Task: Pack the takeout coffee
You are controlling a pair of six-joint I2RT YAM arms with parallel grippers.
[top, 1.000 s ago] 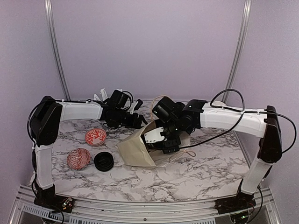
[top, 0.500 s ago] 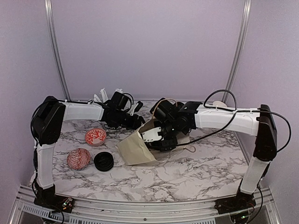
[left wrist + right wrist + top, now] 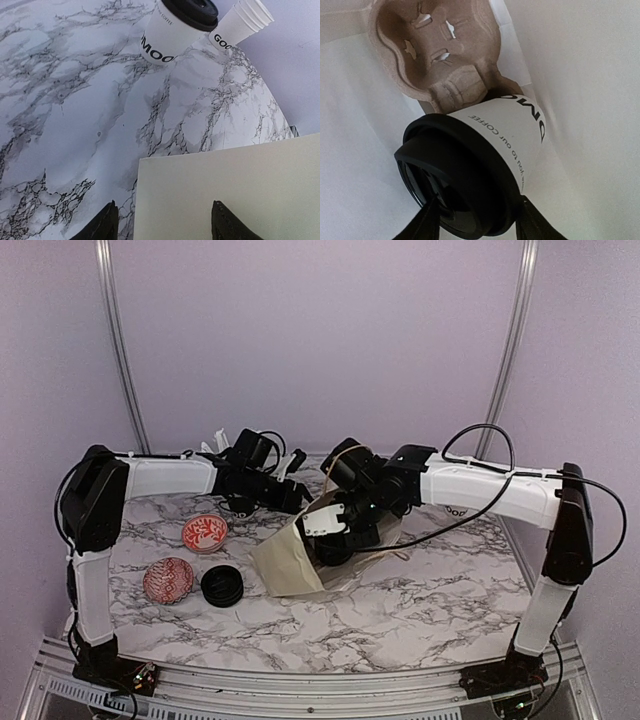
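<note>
Inside the cream paper bag (image 3: pixel 290 562), a takeout coffee (image 3: pixel 512 132) with a black lid (image 3: pixel 455 170) leans on a brown cardboard cup carrier (image 3: pixel 440 55). My right gripper (image 3: pixel 477 202) reaches into the bag's mouth (image 3: pixel 335 540), and its fingers press both sides of the lid. Another takeout coffee (image 3: pixel 172 30) stands on the marble by the wall. My left gripper (image 3: pixel 165 217) is open over the bag's flat panel (image 3: pixel 230 190). One of its fingers is above the marble and the other above the paper, at the bag's rear rim (image 3: pixel 290 495).
A stack of white paper cups (image 3: pixel 242 20) stands beside the second coffee. Two red-patterned bowls (image 3: pixel 204 532) (image 3: pixel 168 580) and a round black lid-like piece (image 3: pixel 222 586) lie on the marble to the left of the bag. White sticks (image 3: pixel 215 445) show at the back.
The right gripper's jaws have closed from wide apart onto the cup's lid, and that arm has edged left into the bag. The left arm has hardly moved.
</note>
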